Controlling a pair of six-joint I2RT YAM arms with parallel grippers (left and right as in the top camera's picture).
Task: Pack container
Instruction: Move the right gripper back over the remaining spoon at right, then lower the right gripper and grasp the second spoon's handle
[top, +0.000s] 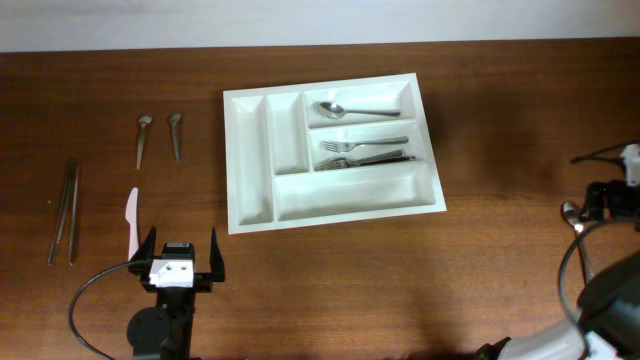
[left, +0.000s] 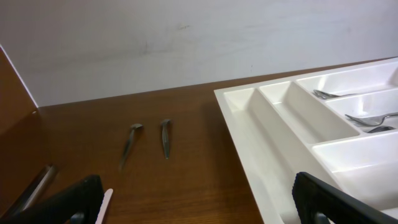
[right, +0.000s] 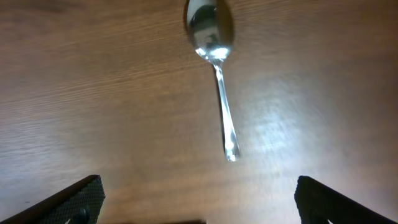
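Observation:
The white container (top: 350, 192) lies mid-table, with a spoon (top: 355, 108) in its top long compartment and forks (top: 365, 152) in the middle one. It also shows in the left wrist view (left: 261, 143). My left gripper (top: 180, 258) is open and empty near the front edge, left of the container, with a white plastic knife (top: 131, 222) just to its left. My right gripper (top: 598, 200) is open and empty at the far right, over a metal spoon (right: 214, 68) that lies on the table ahead of its fingers (right: 199, 202).
Two small spoons (top: 143, 140) (top: 176, 135) lie left of the container; they also show in the left wrist view (left: 129, 142) (left: 165, 135). A pair of long thin utensils (top: 65, 212) lies at the far left. The container's two narrow compartments and its front long compartment hold nothing.

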